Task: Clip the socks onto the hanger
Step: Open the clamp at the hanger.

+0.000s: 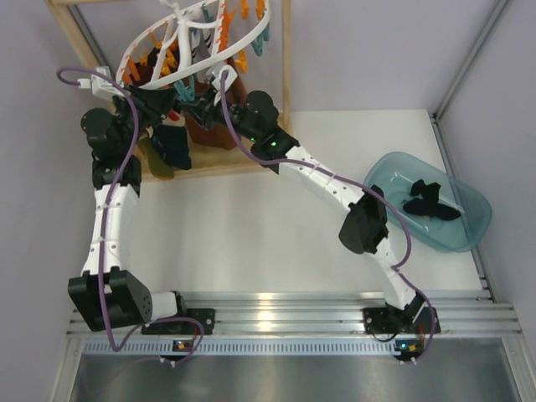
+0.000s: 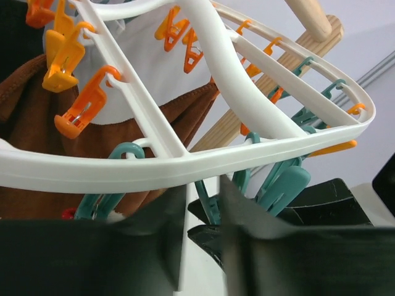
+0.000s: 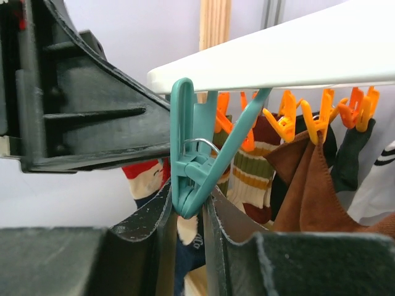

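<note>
The white hanger [image 1: 180, 40] with orange and teal clips hangs at the back left; its ring also shows in the left wrist view [image 2: 185, 166] and the right wrist view [image 3: 278, 55]. My right gripper [image 3: 187, 213] has its fingertips closed against the lower tip of a teal clip [image 3: 194, 166]; in the top view it [image 1: 208, 94] sits under the ring. My left gripper [image 2: 202, 216] is just below the ring, jaws a narrow gap apart, nothing seen between them; in the top view it [image 1: 165, 113] faces the right one. Black socks [image 1: 431, 205] lie in the basin.
A teal basin [image 1: 473, 226] stands at the right. A wooden frame [image 1: 286, 50] carries the hanger. Rust-brown cloths [image 3: 315, 185] and coloured socks [image 3: 250, 179] hang from other clips. The left gripper's body [image 3: 92, 111] is close beside the teal clip.
</note>
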Controlling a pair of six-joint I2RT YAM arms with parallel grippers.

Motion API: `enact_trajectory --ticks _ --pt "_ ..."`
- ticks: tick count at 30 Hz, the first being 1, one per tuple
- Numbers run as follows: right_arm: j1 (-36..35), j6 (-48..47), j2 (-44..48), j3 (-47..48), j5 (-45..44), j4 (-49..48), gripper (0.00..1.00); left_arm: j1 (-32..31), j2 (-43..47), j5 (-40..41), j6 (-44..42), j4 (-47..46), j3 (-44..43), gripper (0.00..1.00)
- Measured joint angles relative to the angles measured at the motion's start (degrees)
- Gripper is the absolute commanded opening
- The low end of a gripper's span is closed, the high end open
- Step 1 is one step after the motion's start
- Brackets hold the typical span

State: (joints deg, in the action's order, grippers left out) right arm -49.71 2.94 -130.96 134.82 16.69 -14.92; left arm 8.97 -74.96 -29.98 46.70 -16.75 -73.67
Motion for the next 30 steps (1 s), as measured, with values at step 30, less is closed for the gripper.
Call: enact_trajectory --ticks 30 --pt "-0.8 -5.3 0.0 -0.6 -3.9 -4.3 0.00 0.5 1.3 -1.0 6.8 7.1 -1.7 0.55"
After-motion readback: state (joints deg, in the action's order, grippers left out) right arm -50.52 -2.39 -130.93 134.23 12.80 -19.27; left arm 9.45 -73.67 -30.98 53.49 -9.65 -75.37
